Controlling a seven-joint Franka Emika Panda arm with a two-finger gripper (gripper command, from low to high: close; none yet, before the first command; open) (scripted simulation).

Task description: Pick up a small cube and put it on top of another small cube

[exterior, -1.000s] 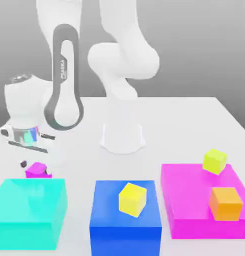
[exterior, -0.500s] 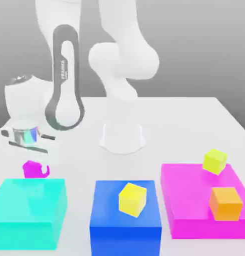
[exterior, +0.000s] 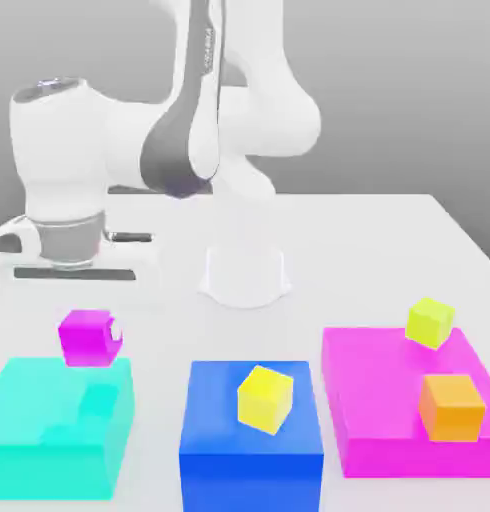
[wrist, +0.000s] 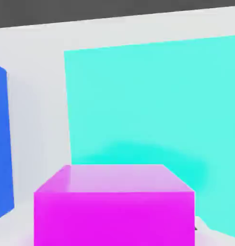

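From where I stand, three big coloured blocks sit nearest on the pale counter [exterior: 289, 330], side by side but apart: a turquoise block [exterior: 54, 425] at the lower left of the exterior view, a blue block [exterior: 251, 480] at the bottom centre, and a flat magenta block [exterior: 384, 400] at the lower right. A yellow cube [exterior: 265, 399], turned at an angle, is on top of the blue one. On the flat magenta block there are two more — an orange cube [exterior: 451, 408] near its front right corner and, further back, a lime cube [exterior: 430, 323] by the rear edge. Just beyond the turquoise block's back edge, left of the frame's middle, is the small magenta cube [exterior: 87, 338], up off the counter and gripped in the pincer [exterior: 91, 335]; one pale fingertip [exterior: 116, 331] shows against its right side. The pincer is pinched shut on that cube — and in the hand view the cube looms close, with the turquoise top and a soft shadow behind it. Above it, at the left of the frame, hangs the white hand, and the arm [exterior: 129, 140] runs across to its base [exterior: 245, 275] at the back, near the centre, against a grey backdrop [exterior: 389, 100].
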